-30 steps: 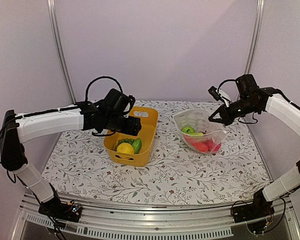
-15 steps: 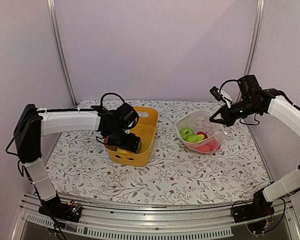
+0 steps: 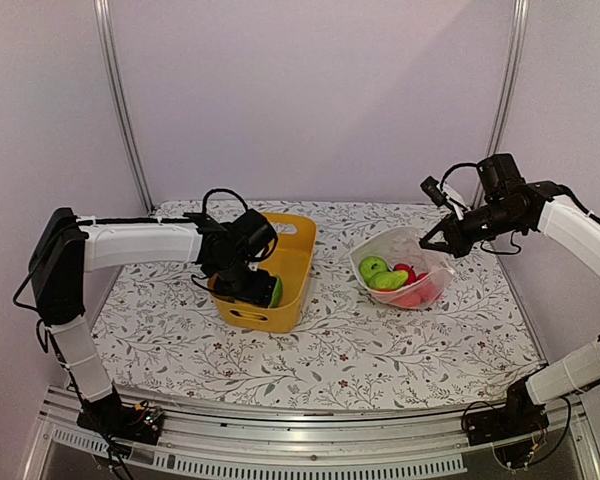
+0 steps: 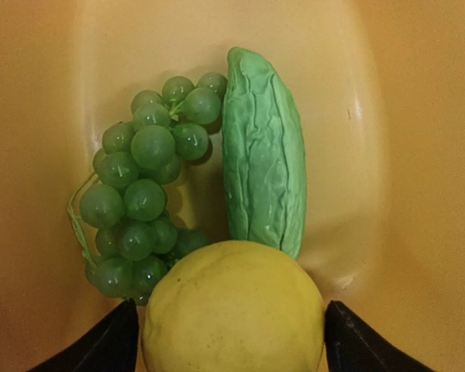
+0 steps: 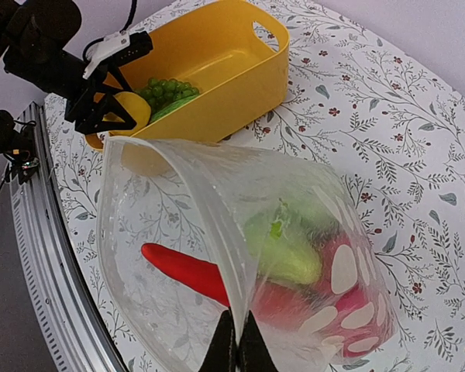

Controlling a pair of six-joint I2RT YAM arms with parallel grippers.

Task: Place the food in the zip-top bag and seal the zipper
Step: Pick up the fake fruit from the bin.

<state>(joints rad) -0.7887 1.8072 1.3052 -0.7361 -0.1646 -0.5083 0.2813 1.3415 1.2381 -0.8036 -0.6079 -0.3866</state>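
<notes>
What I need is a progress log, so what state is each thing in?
bag: open, unsealed, partly filled.
right gripper: shut on bag's rim.
left gripper: straddling lemon, grip unclear.
lemon: in basket, between the fingers.
grapes: in basket, untouched.
cucumber: in basket, untouched.
basket: upright, holding three foods.

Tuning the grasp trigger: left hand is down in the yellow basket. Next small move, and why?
Probably close the left hand on the yellow fruit: its fingers stand open either side of it, and the right hand pinches the zip-top bag at its rim, mouth open.
</notes>
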